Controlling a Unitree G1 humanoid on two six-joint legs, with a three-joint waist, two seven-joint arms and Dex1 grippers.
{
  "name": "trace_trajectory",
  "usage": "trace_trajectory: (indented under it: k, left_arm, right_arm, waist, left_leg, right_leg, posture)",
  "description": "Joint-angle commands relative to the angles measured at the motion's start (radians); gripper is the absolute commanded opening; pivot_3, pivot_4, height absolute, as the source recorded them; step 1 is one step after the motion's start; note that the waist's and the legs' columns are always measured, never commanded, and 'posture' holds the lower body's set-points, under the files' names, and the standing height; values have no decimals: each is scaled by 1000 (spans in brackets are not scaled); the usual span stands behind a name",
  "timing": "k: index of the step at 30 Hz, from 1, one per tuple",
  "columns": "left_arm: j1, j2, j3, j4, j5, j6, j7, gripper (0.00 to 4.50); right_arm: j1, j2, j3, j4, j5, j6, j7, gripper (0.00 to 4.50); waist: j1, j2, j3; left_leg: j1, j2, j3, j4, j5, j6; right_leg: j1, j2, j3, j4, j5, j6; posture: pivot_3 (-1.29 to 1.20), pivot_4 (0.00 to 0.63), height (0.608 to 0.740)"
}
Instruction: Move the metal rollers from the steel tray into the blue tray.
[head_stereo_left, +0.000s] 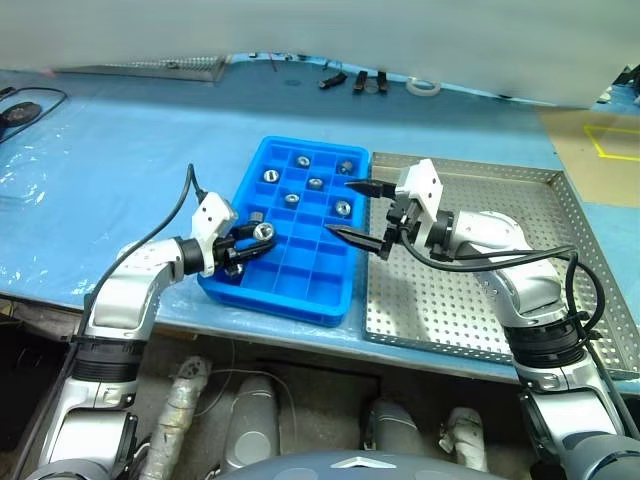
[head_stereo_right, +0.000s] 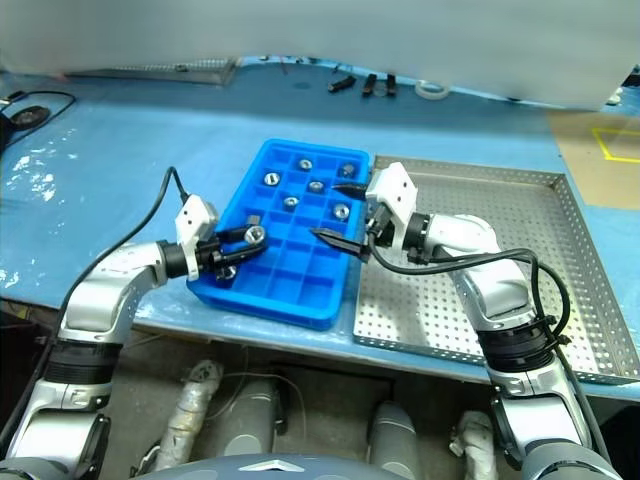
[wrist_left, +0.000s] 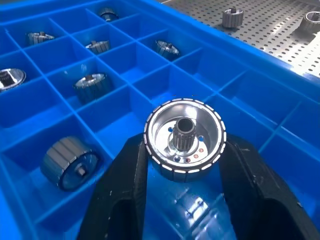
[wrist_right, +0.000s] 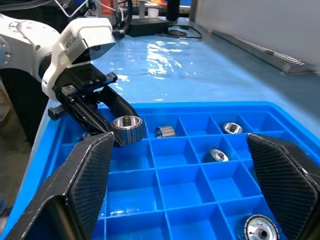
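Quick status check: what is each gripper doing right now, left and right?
Left gripper: closed on a metal roller, over the blue tray.
Right gripper: open, holding nothing, over the blue tray.

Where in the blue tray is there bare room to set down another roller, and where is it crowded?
The blue tray has free compartments in its near rows, between the left gripper holding a roller and the open right gripper. The far rows are more crowded: about half the cells there already hold metal rollers.
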Motion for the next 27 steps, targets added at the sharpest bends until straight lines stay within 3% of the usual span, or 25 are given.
trace_trajectory:
  k: [1,6,15,27]
  left_arm:
    - [7,12,-8,-63,-24,7,24,1686]
    - [10,22,0,-39,-36,6,45,1686]
    - [-20,38,-25,32,-19,-39,63,4479]
    - [-115,32,-52,99,-53,-56,10,4479]
  right_arm:
    - [-23,5,-7,-12,-2,-25,11,4500]
    - [-16,8,-9,-17,-4,-20,12,4500]
    - [3,12,-17,-33,-10,-16,-2,4500]
    - [36,-14,-49,-85,-1,10,-35,4500]
  waist:
    - [3,0,0]
    - [8,0,0]
    - [10,0,0]
    - [6,0,0]
  left_leg:
    - [0,0,0,-1,1,-1]
    - [2,0,0,-6,4,-6]
    - [-1,0,0,-6,5,-6]
    - [0,1,0,-6,6,-7]
  right_leg:
    - [-1,0,0,1,0,0]
    - [-3,1,0,3,0,0]
    - [-7,3,1,3,0,0]
    - [-7,7,4,4,0,-1]
  posture:
    - [188,150,740]
    - [179,150,740]
    - [157,150,740]
    - [73,150,740]
